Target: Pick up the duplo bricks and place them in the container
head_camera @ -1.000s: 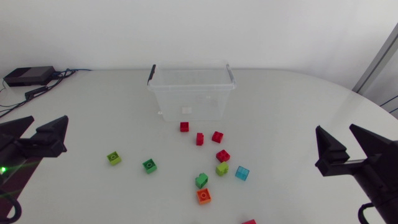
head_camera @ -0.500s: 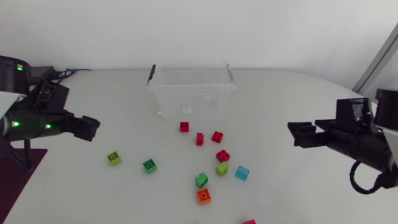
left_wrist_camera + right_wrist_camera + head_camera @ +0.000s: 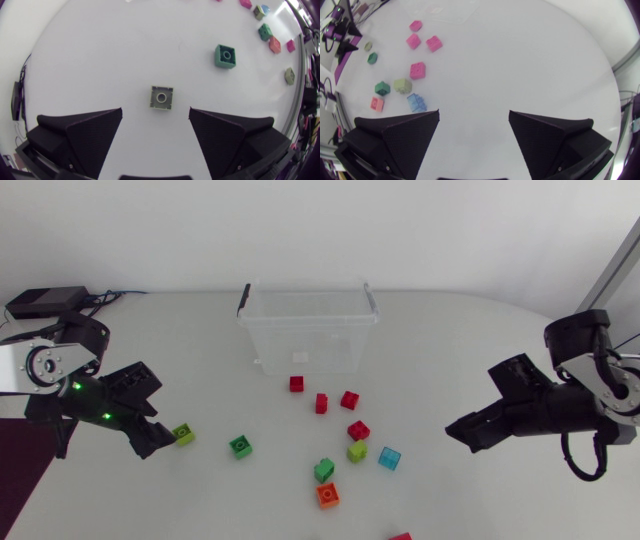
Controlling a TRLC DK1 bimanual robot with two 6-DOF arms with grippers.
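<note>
**Both grippers spread wide, nothing held; bricks loose on the table**

Left gripper (image 3: 155, 113): hangs low over the white table (image 3: 200, 320), fingers parted wide, grips nothing. Just ahead of the gap between those fingers, touching neither: a small lime-green square duplo brick (image 3: 162, 97), hollow underside up. Farther ahead and off to one side: a dark green upside-down duplo brick (image 3: 225, 55), well apart from the first.

Right gripper (image 3: 474, 112): likewise splayed wide, only bare table between the fingers. Ahead and off to one side, well apart from it, a loose scatter of bricks. Nearest: a translucent light-blue brick (image 3: 416, 102). Just beyond that: a yellow-green brick (image 3: 403, 85) beside a mid-green brick (image 3: 382, 88), with an orange brick (image 3: 376, 104) near them. Farther out: four red bricks (image 3: 418, 70), spread apart.

Beyond the red bricks, farthest from both grippers: the clear plastic container (image 3: 310, 345) with black handle clips, upright and open-topped. One more red brick at the near table edge (image 3: 400, 536), only partly in view.
</note>
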